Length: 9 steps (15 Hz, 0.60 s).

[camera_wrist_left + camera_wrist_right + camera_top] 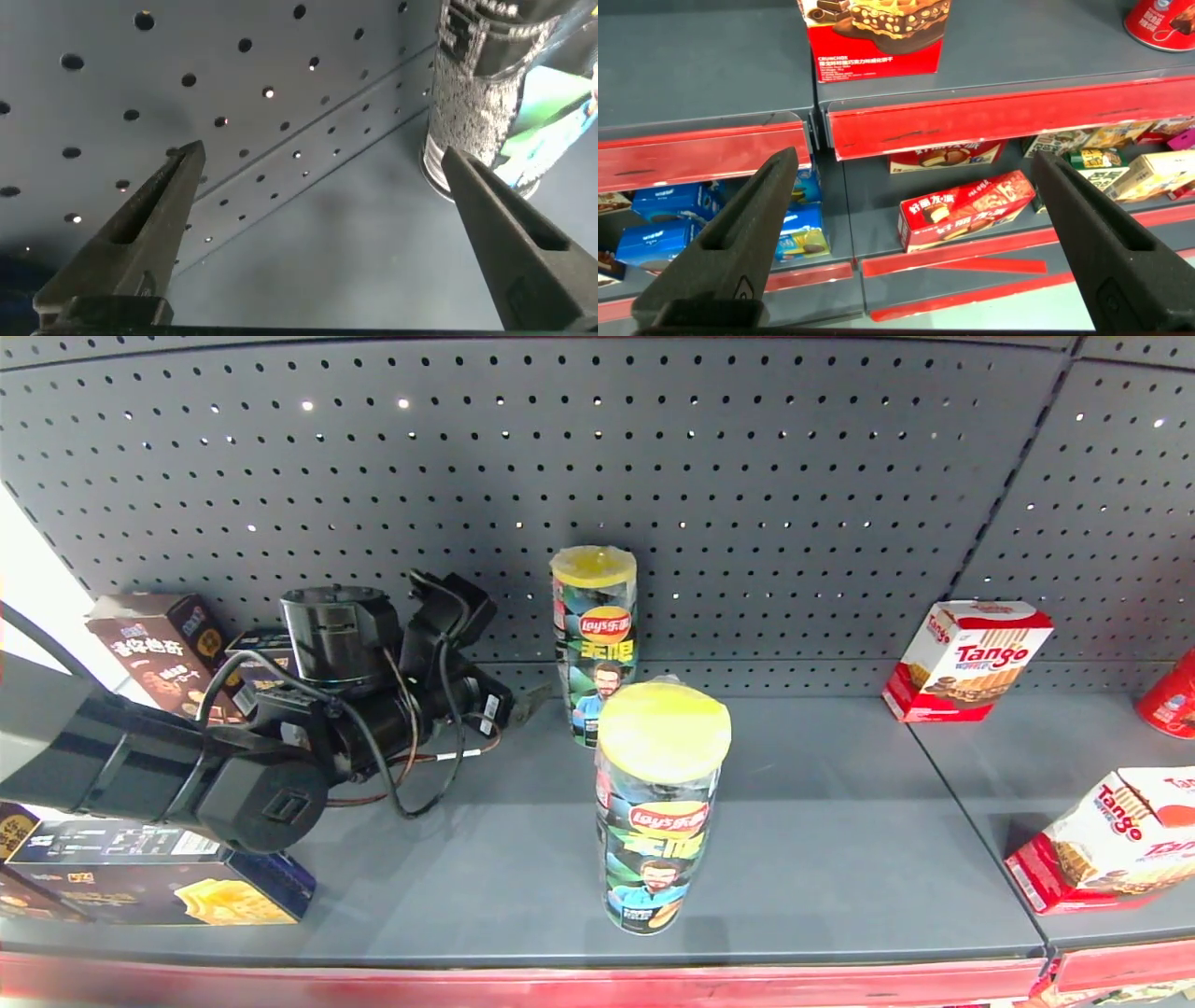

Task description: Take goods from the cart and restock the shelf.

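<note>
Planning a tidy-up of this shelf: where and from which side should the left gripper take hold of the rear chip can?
Grip the rear chip can around its mid-body, coming from the robot's left. It stands upright, tall and round. The open left gripper is on that side, and the front chip can probably crowds a frontal approach.

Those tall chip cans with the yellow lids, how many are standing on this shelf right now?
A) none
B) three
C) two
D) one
C: the rear can stands by the pegboard wall, and the front can stands nearer the front edge of the shelf. Both are upright.
</note>
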Tool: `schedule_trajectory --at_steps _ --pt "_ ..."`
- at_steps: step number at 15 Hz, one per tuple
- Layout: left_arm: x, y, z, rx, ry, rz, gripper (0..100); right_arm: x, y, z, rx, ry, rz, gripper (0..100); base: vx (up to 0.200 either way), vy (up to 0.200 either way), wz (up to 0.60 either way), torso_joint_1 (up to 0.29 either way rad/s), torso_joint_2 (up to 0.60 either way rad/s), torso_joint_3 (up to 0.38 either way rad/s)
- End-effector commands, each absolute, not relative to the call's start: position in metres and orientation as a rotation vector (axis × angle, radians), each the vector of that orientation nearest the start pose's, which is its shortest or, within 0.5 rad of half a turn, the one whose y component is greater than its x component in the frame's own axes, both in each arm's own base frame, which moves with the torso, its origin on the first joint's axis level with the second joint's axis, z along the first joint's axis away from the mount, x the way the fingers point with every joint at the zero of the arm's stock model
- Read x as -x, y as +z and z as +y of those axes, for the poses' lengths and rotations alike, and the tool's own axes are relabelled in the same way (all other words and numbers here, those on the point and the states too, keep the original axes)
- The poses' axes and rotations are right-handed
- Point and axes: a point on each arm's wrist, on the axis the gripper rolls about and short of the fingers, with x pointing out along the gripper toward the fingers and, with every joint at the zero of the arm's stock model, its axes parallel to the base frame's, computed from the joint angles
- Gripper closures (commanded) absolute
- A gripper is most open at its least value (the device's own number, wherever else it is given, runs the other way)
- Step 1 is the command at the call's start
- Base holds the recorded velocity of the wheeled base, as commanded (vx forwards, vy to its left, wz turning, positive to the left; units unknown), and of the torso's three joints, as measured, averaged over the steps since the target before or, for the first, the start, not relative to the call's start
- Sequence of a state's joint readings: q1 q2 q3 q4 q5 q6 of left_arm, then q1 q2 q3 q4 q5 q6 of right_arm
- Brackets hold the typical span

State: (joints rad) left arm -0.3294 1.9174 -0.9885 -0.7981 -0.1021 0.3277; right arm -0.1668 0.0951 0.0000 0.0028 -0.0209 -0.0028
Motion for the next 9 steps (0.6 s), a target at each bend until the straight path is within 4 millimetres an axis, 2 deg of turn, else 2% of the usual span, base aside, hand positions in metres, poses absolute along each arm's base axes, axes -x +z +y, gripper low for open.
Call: schedule_trajectory --at_steps 1,9 --pt "-0.354 0.169 -0.124 -0.34 -0.447 0.073 0 0.015 0.077 0.002 -0.004 -0.187 0.1 0 0.0 0.0 0.0 0.0 0.0 0.0" --pt "-0.357 0.166 -0.139 -0.342 -0.478 0.071 0 0.015 0.077 0.002 -0.004 -0.185 0.1 0 0.0 0.0 0.0 0.0 0.0 0.0"
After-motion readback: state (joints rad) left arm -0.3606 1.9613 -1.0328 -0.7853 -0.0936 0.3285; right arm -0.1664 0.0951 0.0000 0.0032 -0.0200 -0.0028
